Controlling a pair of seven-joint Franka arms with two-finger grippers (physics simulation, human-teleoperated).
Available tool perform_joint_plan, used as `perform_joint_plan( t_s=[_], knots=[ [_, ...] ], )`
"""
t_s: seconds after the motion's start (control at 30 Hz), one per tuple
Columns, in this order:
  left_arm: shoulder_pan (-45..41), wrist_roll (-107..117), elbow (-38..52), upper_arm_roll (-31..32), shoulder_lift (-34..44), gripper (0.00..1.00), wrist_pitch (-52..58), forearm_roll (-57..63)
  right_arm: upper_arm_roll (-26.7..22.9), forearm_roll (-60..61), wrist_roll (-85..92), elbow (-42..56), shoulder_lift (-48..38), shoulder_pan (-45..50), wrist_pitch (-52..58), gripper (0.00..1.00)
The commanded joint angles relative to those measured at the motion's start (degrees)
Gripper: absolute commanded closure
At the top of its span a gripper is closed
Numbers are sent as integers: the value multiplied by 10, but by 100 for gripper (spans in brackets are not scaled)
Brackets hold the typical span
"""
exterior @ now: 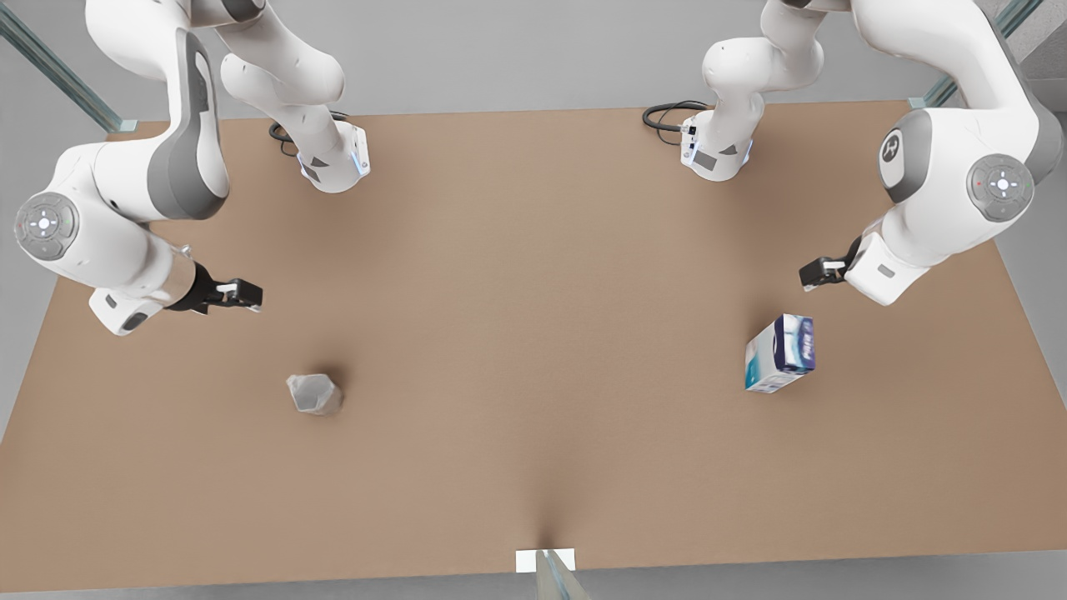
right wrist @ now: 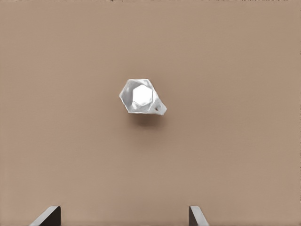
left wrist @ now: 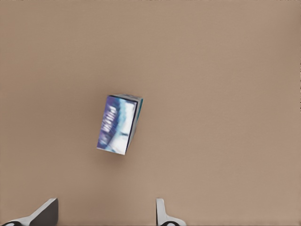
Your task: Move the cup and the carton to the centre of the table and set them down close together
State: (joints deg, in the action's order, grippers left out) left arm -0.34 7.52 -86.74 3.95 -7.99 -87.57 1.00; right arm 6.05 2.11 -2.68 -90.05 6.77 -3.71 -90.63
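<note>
**A little cup on a big brown table**

The cup (right wrist: 140,97) sits all by itself on the table (right wrist: 235,70). It is pale grey-white, with flat sides and a pointy rim. We look right down into it — the inside is bright white. A small handle sticks out from one side, and a soft shadow lies next to it.

The right gripper (right wrist: 124,217) hangs above the table. Its two fingers (right wrist: 47,216) are spread wide apart. The cup is out ahead of the fingertips, about in line with the gap between them — well apart from both.
</note>
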Motion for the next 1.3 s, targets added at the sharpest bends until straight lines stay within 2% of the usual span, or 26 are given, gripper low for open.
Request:
perform_joint_plan(
  t_s=[0.0, 0.13, 0.23, 0.27, 0.33, 0.47, 0.5, 0.53, 0.57, 0.73, 0.8, 0.87, 1.03, 1.27],
  knots=[
    [0, -1, 0, 0, 1, 0, 0, 0, -2, 0, 0, 0, -2, 8, -1, 0],
    [1, 4, 1, 0, 0, 0, -7, 0, -3, 0, -3, -2, 14, 19, -28, 0],
    [1, 4, -10, -1, -2, 0, -3, 4, 16, 0, -42, -7, 58, 24, -101, 0],
    [1, 4, -14, -1, -1, 0, -3, 4, 36, -1, -68, -13, 71, 25, -126, 0],
    [1, 5, -15, -2, -6, 0, -3, 4, 55, -4, -82, -50, 82, 26, -193, 0],
    [1, 5, -15, -2, -8, 0, -6, 5, 51, -5, -84, -87, 120, 47, -287, 0],
    [1, 5, -15, -1, -10, 0, -6, 5, 53, -9, -136, -107, 123, 51, -308, 0],
    [1, 5, -14, -1, -10, 0, -6, 5, 51, -23, -140, -114, 130, 61, -324, 0],
    [1, 6, -14, -2, -9, 0, -6, 5, 26, -23, -141, -114, 141, 67, -343, 0],
    [1, 5, -15, -2, -11, 0, -6, 6, 1, -25, -199, -131, 176, 101, -400, 0],
    [1, 5, -15, -2, -12, 0, -7, 6, -8, -62, -198, -151, 177, 109, -441, 0],
    [1, 5, -15, -2, -14, 0, -6, 6, -32, -58, -198, -150, 196, 110, -464, 0],
    [1, 5, -15, -2, -15, 0, -7, 6, -60, -57, -188, -134, 220, 123, -467, 0],
    [1, 5, -15, -2, -15, 0, -6, 6, -67, -48, -187, -151, 226, 127, -468, 0]
  ],
)
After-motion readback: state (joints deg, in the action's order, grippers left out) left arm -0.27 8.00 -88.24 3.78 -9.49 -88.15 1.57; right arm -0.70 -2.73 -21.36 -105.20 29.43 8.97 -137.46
